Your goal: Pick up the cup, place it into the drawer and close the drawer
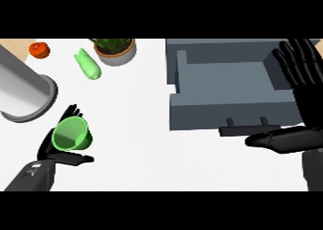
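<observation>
Cup lies in our left robot hand at the lower left of the bench. It is green and tipped so that its mouth faces up toward us. The fingers are still open behind its far rim and the thumb sits under its near side, so the hand does not grip it yet. We see our right robot hand at the right edge, open with straight fingers pointing up, and its thumb lies just beside the drawer's handle. The drawer is grey and stands pulled open, well apart from the cup, with a wide strip of bare white bench between them. A steel cylinder lies just beside the cup on the left. A green vegetable, a plant and a red fruit stand along the far edge.
</observation>
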{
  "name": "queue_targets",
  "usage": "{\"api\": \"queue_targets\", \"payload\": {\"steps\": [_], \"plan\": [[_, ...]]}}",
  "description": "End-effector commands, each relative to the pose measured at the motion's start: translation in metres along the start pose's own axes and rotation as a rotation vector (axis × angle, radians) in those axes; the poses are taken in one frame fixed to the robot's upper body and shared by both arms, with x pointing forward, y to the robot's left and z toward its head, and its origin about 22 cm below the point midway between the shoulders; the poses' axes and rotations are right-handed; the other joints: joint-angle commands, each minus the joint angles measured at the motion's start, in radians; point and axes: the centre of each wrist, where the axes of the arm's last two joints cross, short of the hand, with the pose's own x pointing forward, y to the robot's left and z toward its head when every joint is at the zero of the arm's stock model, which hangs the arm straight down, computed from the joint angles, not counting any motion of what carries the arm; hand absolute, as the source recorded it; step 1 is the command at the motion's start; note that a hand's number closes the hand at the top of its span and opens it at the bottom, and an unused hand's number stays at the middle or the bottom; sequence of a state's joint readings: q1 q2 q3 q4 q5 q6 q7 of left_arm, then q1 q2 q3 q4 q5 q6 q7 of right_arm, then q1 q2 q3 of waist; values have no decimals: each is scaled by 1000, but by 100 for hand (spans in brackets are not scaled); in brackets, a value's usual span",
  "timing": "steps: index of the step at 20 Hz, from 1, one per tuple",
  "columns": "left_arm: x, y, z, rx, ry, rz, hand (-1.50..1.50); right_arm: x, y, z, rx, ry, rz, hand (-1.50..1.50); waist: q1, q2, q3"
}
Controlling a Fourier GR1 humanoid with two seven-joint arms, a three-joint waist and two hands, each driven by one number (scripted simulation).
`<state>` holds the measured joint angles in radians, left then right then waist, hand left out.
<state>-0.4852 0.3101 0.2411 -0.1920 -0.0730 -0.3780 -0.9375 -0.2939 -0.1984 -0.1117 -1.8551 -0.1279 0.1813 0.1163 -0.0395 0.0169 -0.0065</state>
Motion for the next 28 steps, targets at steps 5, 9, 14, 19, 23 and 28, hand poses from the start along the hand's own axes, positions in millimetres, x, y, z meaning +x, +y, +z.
{"api": "queue_targets", "payload": {"steps": [5, 9, 14, 19, 23, 28], "plan": [[-4, -18, -7, -92, -242, 103, 150, 1, 4, 1, -7, 10, 5, -150, 6, -2, 0], [5, -25, -24, 45, -333, -116, 150, 9, 4, -7, 0, -2, 16, -150, 1, -1, -1], [5, -42, -37, 232, -412, -51, 150, -5, 0, -3, -20, 8, 9, -150, 12, -1, 1], [-12, -64, -25, 341, -473, 14, 150, 1, -8, 6, -36, 4, 7, -150, 16, -8, 3], [26, -67, -72, 174, -535, 91, 150, -4, -24, 4, -36, 33, 20, -150, 30, -15, 6], [70, -126, -128, 59, -566, 81, 150, -13, -20, 6, -39, 42, 39, -150, 42, -20, 7]]}}
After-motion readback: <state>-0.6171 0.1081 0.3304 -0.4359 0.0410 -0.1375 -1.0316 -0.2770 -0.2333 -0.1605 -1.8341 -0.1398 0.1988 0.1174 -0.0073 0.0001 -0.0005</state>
